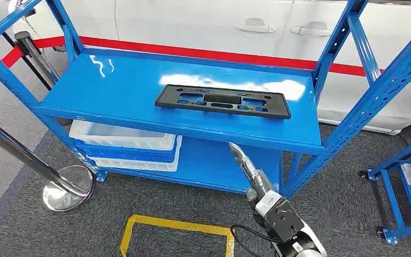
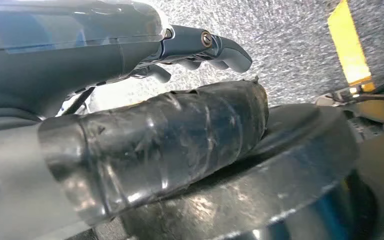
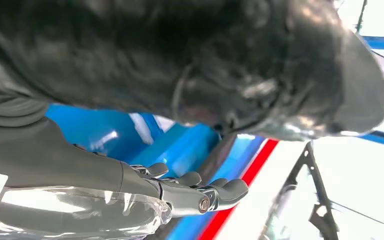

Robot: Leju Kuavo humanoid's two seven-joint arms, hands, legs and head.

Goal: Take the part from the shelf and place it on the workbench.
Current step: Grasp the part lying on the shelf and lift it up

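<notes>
The part, a long flat black plastic plate [image 1: 222, 101] with cut-outs, lies on the upper deck of the blue shelf [image 1: 112, 91], toward its right half. My right hand [image 1: 246, 163] is raised in front of the shelf's front edge, below the plate and short of it, fingers stretched out and holding nothing. The right wrist view has those fingers [image 3: 200, 192] spread before the blue shelf [image 3: 180, 150]. My left hand [image 2: 145, 135] hangs over grey carpet, thumb extended, fingers [image 2: 215, 47] slightly bent and apart, nothing in it.
White and blue bins [image 1: 126, 147] are stacked on the lower shelf at left. A chrome stanchion base [image 1: 67, 187] stands on the carpet at left. A yellow floor marking [image 1: 176, 235] lies below. A second blue rack [image 1: 406, 182] stands at right; a white car [image 1: 219, 27] is behind.
</notes>
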